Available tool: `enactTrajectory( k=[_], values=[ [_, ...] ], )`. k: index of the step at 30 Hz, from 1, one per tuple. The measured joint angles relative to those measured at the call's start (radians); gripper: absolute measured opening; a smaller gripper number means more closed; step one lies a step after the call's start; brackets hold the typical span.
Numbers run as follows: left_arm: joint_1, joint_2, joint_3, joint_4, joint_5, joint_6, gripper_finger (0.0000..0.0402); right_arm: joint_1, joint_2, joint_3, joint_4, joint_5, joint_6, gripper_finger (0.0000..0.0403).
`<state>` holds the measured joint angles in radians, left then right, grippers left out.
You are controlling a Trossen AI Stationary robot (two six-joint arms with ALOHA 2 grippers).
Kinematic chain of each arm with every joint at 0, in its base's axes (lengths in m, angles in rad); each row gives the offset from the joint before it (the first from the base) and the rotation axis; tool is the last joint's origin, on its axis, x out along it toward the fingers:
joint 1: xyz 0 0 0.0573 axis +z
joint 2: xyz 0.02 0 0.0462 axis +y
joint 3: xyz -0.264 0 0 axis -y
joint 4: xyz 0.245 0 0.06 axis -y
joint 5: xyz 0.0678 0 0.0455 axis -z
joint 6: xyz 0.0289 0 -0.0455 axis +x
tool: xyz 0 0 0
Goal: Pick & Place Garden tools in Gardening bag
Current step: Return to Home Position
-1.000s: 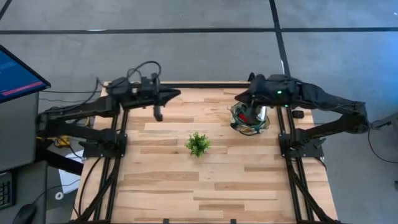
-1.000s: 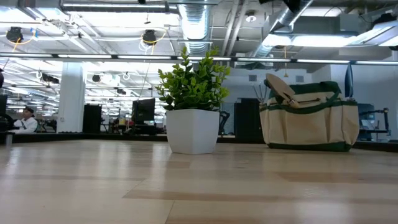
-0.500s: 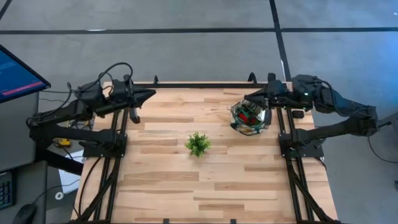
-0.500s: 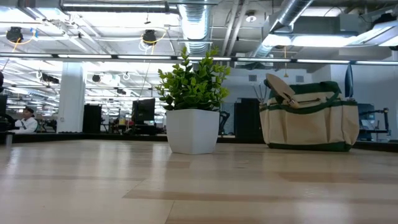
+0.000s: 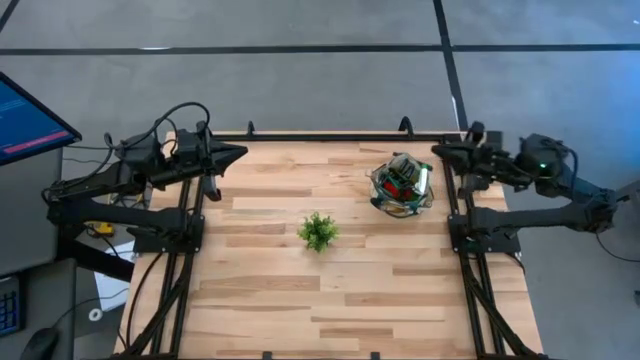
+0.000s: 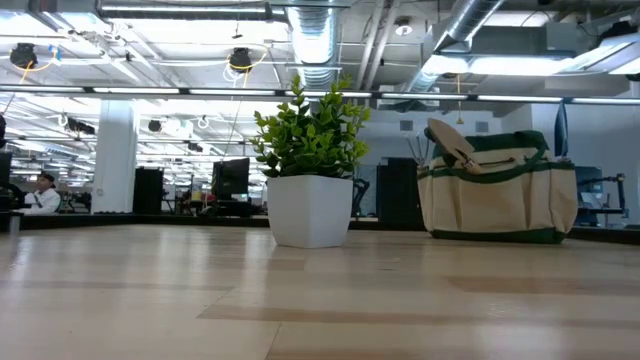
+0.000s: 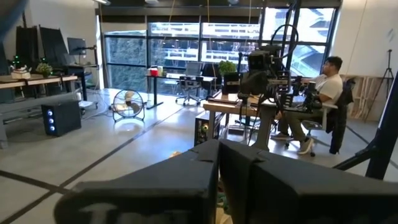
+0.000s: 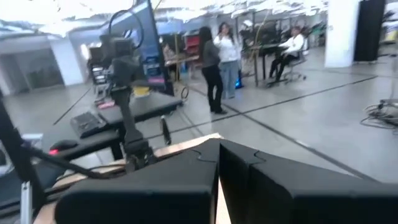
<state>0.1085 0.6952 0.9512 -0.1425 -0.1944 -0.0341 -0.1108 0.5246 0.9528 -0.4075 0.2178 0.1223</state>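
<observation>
Both arms drawn back to the far corners

The right gripper (image 5: 442, 152), which hung over the gardening bag (image 5: 402, 187) a second ago, has pulled away to the right edge of the surface (image 5: 330, 290), so the bag's open top now shows from above. The left gripper (image 5: 236, 153) has retreated to the far left corner.

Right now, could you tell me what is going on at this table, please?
Nothing is being handled. The left gripper and the right gripper are folded at the far corners of the table, fingers shut and empty. The gardening bag stands on the far right part of the table with garden tools inside it, a wooden handle poking above the rim. The small plant stands near the middle. I see no tool loose on the wood.
</observation>
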Motion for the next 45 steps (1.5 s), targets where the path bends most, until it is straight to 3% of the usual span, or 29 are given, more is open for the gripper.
enactTrajectory(
  k=[7, 13, 19, 24, 30, 36, 45],
  values=[
    [0.0, 0.0, 0.0, 0.001, 0.0, 0.0, 0.0001, 0.0, -0.168, -0.084, 0.007, 0.015, -0.011, 0.0],
    [0.0, 0.0, 0.0, 0.001, 0.0, 0.0, 0.0001, 0.0, -0.317, -0.176, 0.056, -0.061, -0.001, 0.0],
    [0.0, 0.0, 0.0, 0.001, 0.0, 0.0, 0.0001, 0.0, -0.42, -0.312, 0.133, -0.06, 0.0, 0.0],
    [0.0, 0.0, 0.0, 0.001, 0.0, 0.0, 0.0001, 0.0, -0.466, -0.484, 0.261, -0.067, 0.026, 0.0],
    [0.0, 0.0, 0.0, 0.001, 0.0, 0.0, 0.0001, 0.012, -0.481, -0.688, 0.477, -0.198, 0.037, 0.0],
    [0.0, 0.0, 0.0, 0.001, 0.0, 0.003, 0.0001, 0.054, -0.514, -0.796, 0.516, -0.191, 0.069, 0.0],
    [0.0, 0.0, 0.0, 0.001, 0.001, 0.029, 0.0001, 0.118, -0.521, -0.881, 0.512, -0.167, -0.016, 0.0]
  ],
)
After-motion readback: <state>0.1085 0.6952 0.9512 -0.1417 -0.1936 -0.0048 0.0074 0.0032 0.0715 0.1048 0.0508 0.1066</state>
